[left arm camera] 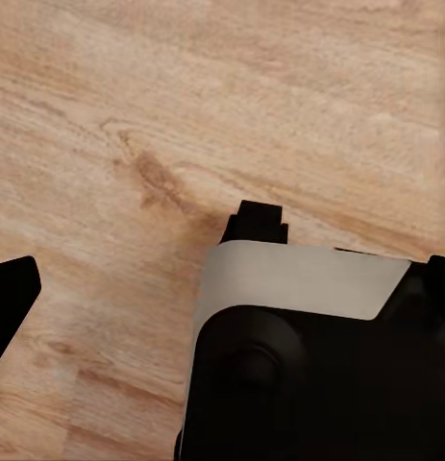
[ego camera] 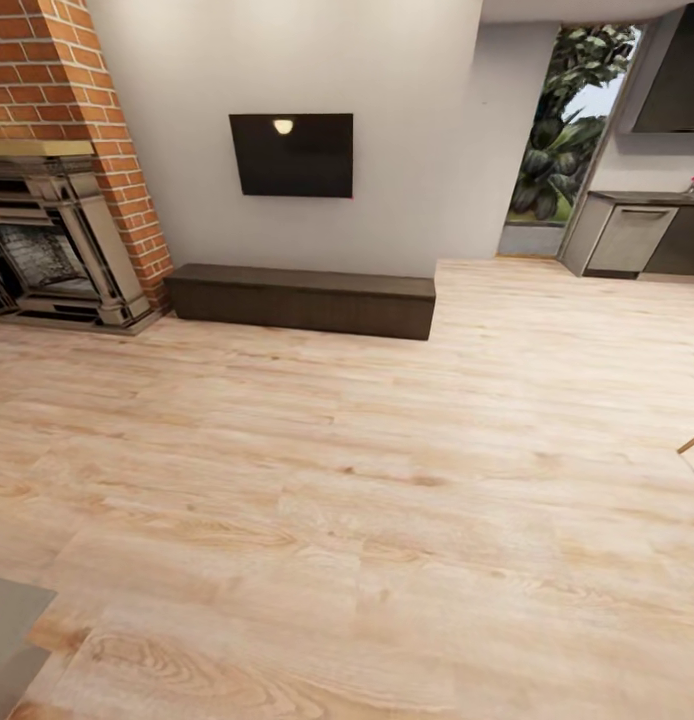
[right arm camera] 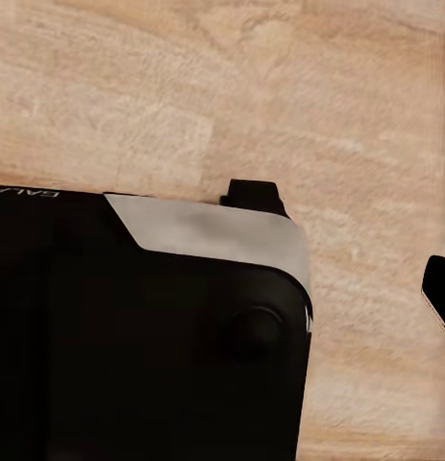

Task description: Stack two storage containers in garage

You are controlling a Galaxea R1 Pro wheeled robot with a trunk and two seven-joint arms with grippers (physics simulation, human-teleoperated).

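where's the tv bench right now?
Head view: the dark bench sits against the wall under the black TV, just right of the brick fireplace.

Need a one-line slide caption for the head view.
Living room: wood-plank floor, brick fireplace, wall TV over a low dark bench, kitchen cabinets at far right.

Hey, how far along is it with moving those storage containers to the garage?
Nothing looks done yet. The head view shows the living room: brick fireplace, wall TV, low dark bench and wood floor, with neither container in sight. Both wrist views look down on wood planks, nothing carried. Finding, carrying and stacking both containers is left.
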